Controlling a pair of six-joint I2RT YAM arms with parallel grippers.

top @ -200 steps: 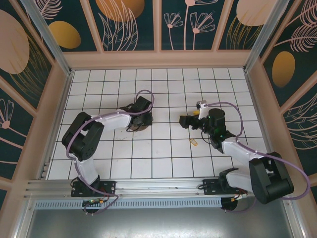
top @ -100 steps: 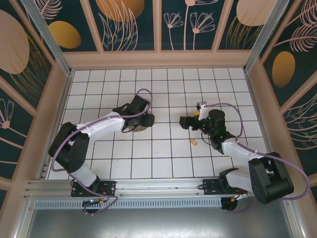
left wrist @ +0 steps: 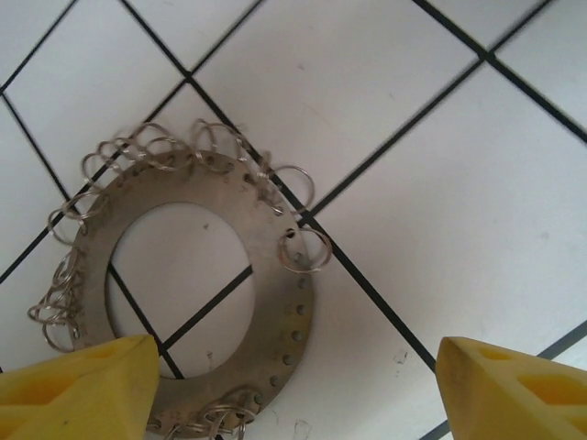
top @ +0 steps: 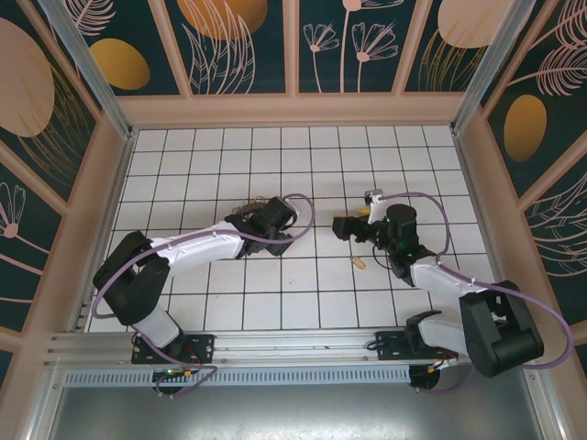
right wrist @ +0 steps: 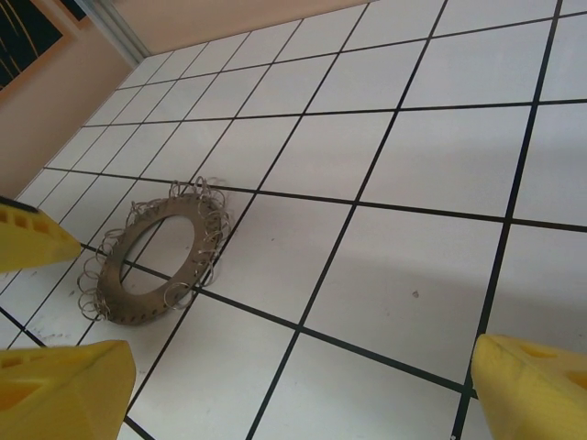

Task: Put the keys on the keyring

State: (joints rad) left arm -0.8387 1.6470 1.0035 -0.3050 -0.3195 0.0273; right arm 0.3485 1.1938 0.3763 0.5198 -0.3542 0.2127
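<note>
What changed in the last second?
The left hand swung to the right as its arm stretched out low over the floor. It is open over the ring and has taken hold of nothing. The right hand, open, and the key stayed put.

The keyring (left wrist: 280, 302), a flat dull-brown ring with a wide hole and small silvery wire loops fringing its punched rim, lies flat on the white tiled desk, with the keys (top: 359, 264), one tiny yellow-tan piece, well apart to its right
</note>
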